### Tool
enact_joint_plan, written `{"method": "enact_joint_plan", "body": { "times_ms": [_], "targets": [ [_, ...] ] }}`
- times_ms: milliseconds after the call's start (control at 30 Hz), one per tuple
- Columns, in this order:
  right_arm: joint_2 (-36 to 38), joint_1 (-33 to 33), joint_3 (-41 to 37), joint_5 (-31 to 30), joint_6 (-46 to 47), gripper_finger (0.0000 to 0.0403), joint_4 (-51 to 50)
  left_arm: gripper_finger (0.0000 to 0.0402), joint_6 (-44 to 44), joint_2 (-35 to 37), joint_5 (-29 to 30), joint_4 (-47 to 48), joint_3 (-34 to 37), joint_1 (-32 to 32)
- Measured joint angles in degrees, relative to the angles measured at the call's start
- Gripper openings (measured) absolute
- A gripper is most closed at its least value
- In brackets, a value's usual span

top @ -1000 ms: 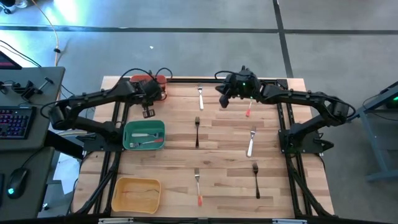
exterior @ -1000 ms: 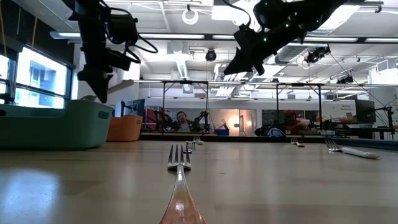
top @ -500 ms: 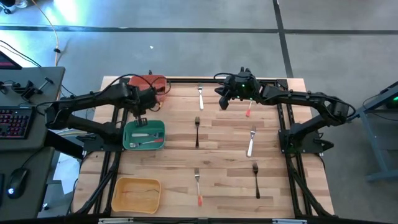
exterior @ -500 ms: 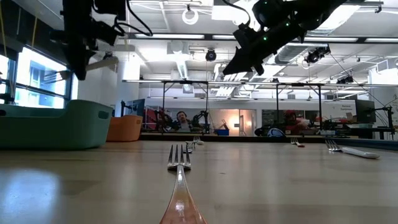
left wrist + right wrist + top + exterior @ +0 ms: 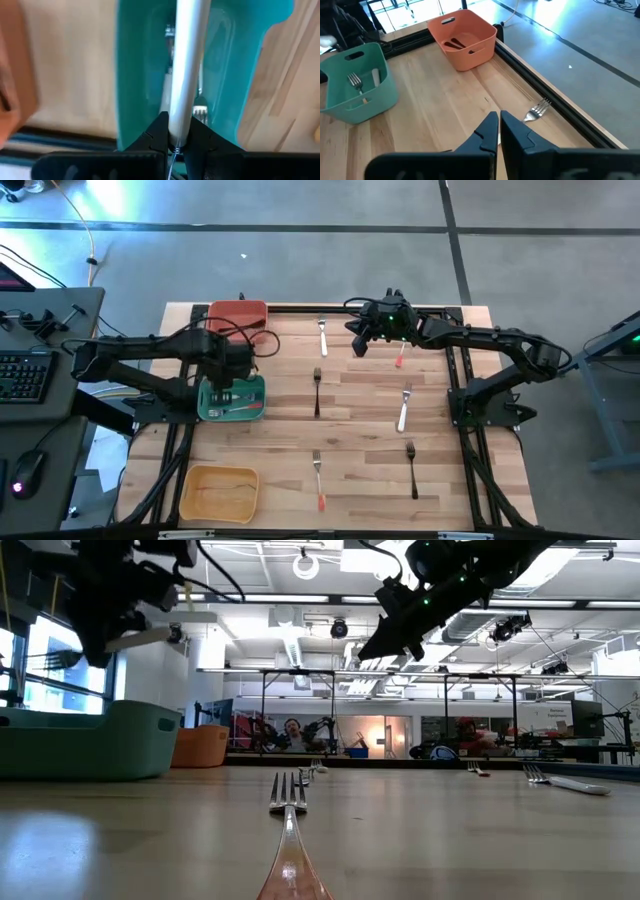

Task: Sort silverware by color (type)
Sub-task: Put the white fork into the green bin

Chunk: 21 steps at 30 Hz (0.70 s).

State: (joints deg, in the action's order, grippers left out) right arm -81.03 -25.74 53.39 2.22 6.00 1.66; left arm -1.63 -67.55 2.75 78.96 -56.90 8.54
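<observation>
My left gripper (image 5: 228, 378) hangs over the teal bin (image 5: 250, 408), shut on a white-handled fork (image 5: 186, 70). In the low view the fork's tines (image 5: 55, 658) stick out on one side of the gripper and its handle (image 5: 145, 637) on the other. A white-handled fork and an orange-handled one lie inside the teal bin (image 5: 357, 90). My right gripper (image 5: 358, 345) hovers shut over the table's far side, holding nothing. Loose silverware lies on the table: a white fork (image 5: 323, 335), black forks (image 5: 317, 390) (image 5: 411, 465), orange-handled pieces (image 5: 399, 358) (image 5: 318, 475) and another white one (image 5: 404, 410). My left gripper pinches the fork's white handle (image 5: 180, 131) between its two fingers, close to the end where the thin metal neck begins. The fingers come from above, pointing down, and lie across the fork. The fork is about level, lifted clear above the teal bin.
A red-orange bin (image 5: 238, 315) with dark utensils in it stands at the far left corner. A yellow bin (image 5: 218, 492) sits at the near left. Black frame rails (image 5: 460, 390) run along the table's sides. People show in the room beyond the table.
My left gripper has carried the white-handled fork from beside the red-orange bin toward the table's near edge and slightly up. It now hangs over the teal bin, and it has tipped until it points straight down.
</observation>
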Motion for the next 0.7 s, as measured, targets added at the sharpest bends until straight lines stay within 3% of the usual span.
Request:
{"method": "enact_joint_plan", "body": {
  "times_ms": [333,700],
  "targets": [
    [0.0,0.0,0.0,0.0,0.0,0.0000,0.0,0.0019,-3.7,-0.1,-2.5,-8.1,8.8,1.3],
    [0.0,-0.1,0.0,0.0,0.0,0.0000,0.0,0.0019,-11.0,-4.7,-2.1,-14.5,13.0,6.1]
  ]
}}
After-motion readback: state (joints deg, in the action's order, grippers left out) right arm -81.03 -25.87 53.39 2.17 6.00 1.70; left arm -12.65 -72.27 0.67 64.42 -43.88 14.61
